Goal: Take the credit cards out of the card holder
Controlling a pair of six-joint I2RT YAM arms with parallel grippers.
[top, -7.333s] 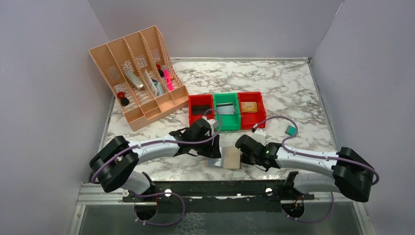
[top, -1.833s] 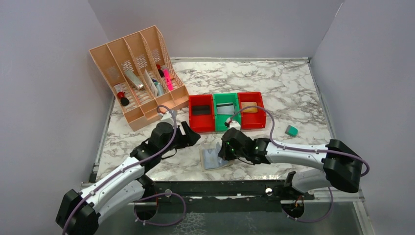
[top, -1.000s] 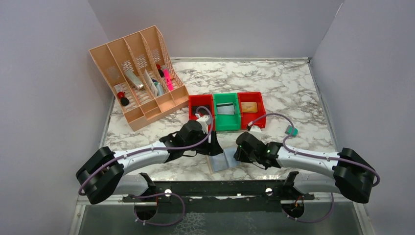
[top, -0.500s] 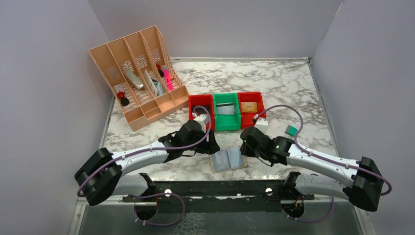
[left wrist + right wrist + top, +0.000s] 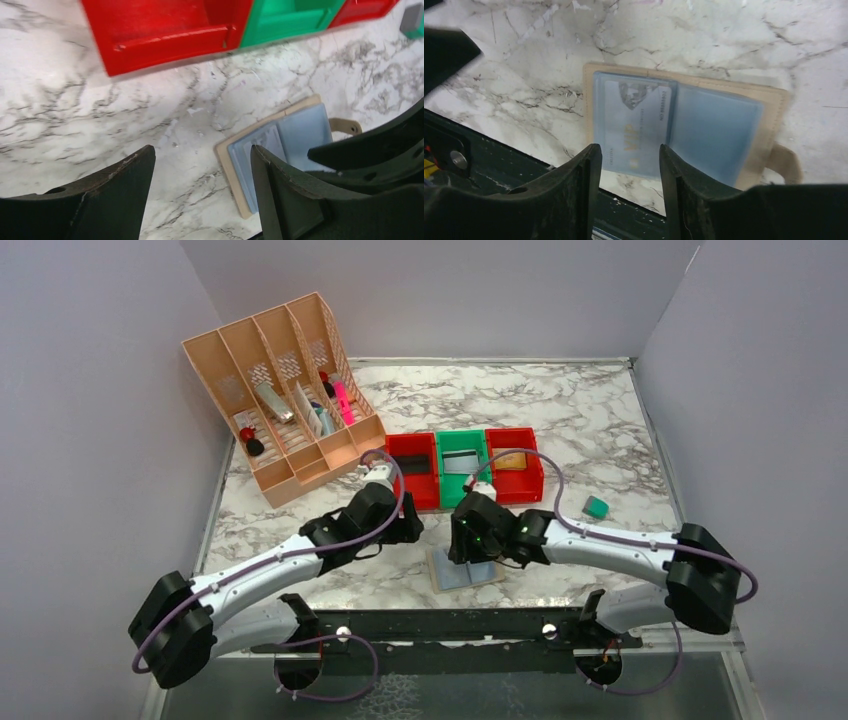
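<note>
The card holder [image 5: 463, 572] lies open and flat near the table's front edge, tan rim outward and pale blue panels up [image 5: 719, 130]. A credit card marked VIP [image 5: 636, 122] sits in its left pocket. The snap tab [image 5: 785, 162] sticks out at its right. My right gripper [image 5: 629, 165] hovers open over the holder's near edge, with nothing between its fingers. My left gripper [image 5: 202, 170] is open over bare marble just left of the holder [image 5: 280, 145], apart from it.
A red bin [image 5: 412, 472], a green bin [image 5: 461, 468] and a second red bin [image 5: 512, 466], each with a card inside, stand in a row behind the holder. A tan desk organizer [image 5: 285, 390] is at the back left. A small green object [image 5: 596, 506] lies at the right.
My left gripper has drawn back up and left, away from the holder. The right gripper has slid left over the holder. Both sets of jaws stand wider.
</note>
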